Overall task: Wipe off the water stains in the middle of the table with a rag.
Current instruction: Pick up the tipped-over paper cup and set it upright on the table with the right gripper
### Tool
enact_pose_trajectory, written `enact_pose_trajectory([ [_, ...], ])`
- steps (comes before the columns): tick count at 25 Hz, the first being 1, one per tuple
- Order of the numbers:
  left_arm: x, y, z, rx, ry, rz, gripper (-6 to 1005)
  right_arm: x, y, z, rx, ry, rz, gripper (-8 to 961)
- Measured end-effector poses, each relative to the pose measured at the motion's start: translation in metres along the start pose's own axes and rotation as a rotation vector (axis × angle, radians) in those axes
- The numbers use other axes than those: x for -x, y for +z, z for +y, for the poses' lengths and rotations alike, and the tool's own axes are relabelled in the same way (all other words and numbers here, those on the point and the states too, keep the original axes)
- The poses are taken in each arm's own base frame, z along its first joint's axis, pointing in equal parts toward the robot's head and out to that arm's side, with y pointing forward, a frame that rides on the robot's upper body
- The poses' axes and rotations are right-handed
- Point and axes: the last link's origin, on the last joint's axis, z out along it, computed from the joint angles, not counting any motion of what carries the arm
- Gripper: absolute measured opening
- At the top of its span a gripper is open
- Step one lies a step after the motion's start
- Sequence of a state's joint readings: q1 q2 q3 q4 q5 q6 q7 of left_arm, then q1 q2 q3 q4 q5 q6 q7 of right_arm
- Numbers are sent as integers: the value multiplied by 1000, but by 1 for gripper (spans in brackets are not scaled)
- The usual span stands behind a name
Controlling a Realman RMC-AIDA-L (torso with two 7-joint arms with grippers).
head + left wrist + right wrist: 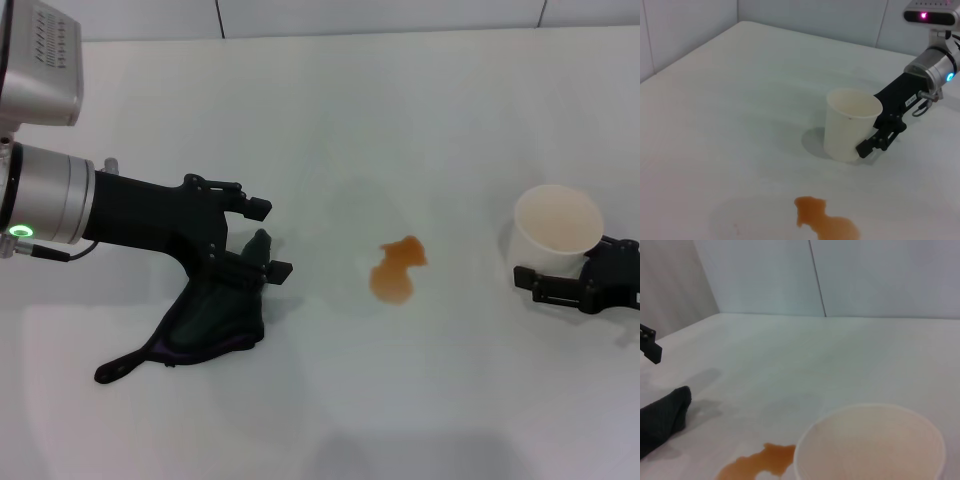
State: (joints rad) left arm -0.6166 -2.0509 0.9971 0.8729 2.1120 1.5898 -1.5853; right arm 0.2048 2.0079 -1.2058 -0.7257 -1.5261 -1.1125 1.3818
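Stains (398,269) lie orange-brown at mid-worktop (330,120), untouched. My left gripper (264,238) hangs low at the left with its jaws spread apart, both above the rag (214,320), which lies crumpled on the worktop beneath, tail trailing near-left. My right gripper (537,279) sits at the right, jaws clenched on a white paper cup (556,232) standing upright, well apart from the stains.

Water stains (398,270) at middle of worktop (330,120). Rag (205,322) on worktop well left of stains, left gripper (265,238) over its far end. Paper cup (556,232) upright, well right of stains, right gripper (560,283) at its near side.
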Motion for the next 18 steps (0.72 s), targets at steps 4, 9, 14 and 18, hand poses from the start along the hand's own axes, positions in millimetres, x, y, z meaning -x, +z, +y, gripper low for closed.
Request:
enact_pose_trajectory([
  [4,0,0,0,0,0,0,879,-2,-1,0,-1,4,1,867],
  [9,1,0,0,0,0,-1,878,-3,-5,2,4,7,-2,867],
  [14,1,0,0,-1,-1,0,878,-4,-7,4,16,12,-9,867],
  [18,2,0,1,-1,-1,0,878,-3,-9,7,32,6,-15,867],
])
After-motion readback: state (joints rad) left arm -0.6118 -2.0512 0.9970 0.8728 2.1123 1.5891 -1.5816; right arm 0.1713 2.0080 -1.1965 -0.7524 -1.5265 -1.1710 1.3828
